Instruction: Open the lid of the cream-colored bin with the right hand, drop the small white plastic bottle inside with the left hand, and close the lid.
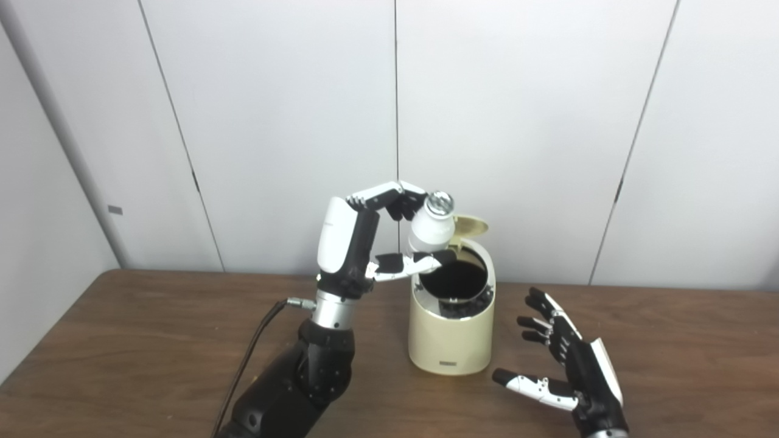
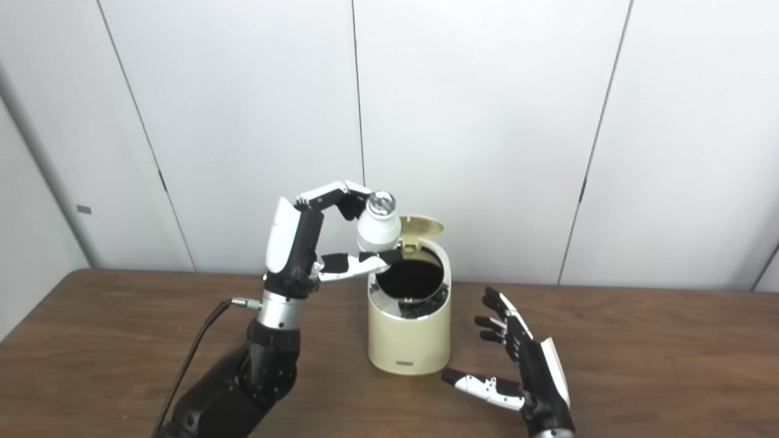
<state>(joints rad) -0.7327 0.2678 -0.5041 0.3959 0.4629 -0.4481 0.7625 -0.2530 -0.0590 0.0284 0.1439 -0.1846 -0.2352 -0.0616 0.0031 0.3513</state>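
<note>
Brown wooden table (image 1: 152,340) against white wall panels. Small white bottle (image 1: 431,230) upright, long axis near vertical, pinched between fingers and thumb of left hand (image 1: 377,234), held above near-left rim of cream bin (image 1: 450,340). Lid (image 1: 470,226) tipped up at back, dark mouth exposed just right of and below bottle. Right hand (image 1: 563,359) spread, empty, beside bin. Short rightward shift likely before release.
</note>
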